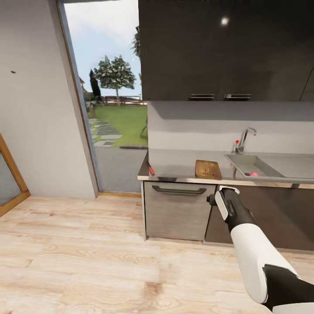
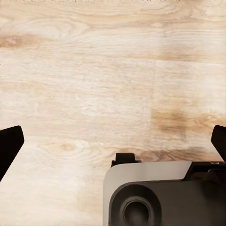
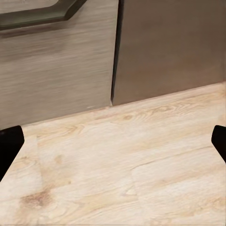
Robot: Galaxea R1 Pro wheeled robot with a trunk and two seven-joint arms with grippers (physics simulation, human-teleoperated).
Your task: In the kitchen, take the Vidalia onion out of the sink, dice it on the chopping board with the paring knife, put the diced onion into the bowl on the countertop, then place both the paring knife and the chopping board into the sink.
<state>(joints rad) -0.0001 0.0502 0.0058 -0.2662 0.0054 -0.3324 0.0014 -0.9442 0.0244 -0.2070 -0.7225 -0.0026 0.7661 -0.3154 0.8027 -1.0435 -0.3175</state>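
Observation:
Across the wood floor, the brown chopping board (image 1: 208,169) lies on the grey countertop (image 1: 179,163), just left of the sink (image 1: 279,165). The paring knife (image 1: 150,168), with its red-orange handle, rests at the countertop's left end. A small pinkish-red thing (image 1: 253,174), too small to name, sits in the sink's front corner. The bowl is out of view. My right arm (image 1: 231,209) reaches forward in front of the lower cabinets. My right gripper (image 3: 113,146) is open over the floor by the cabinet base. My left gripper (image 2: 113,141) is open above bare floor.
A faucet (image 1: 244,139) stands behind the sink. Dark upper cabinets (image 1: 226,48) hang above. A drawer with a dark handle (image 1: 179,190) sits below the board. An open doorway (image 1: 113,109) to a garden lies left of the counter. My grey base (image 2: 165,193) shows below the left gripper.

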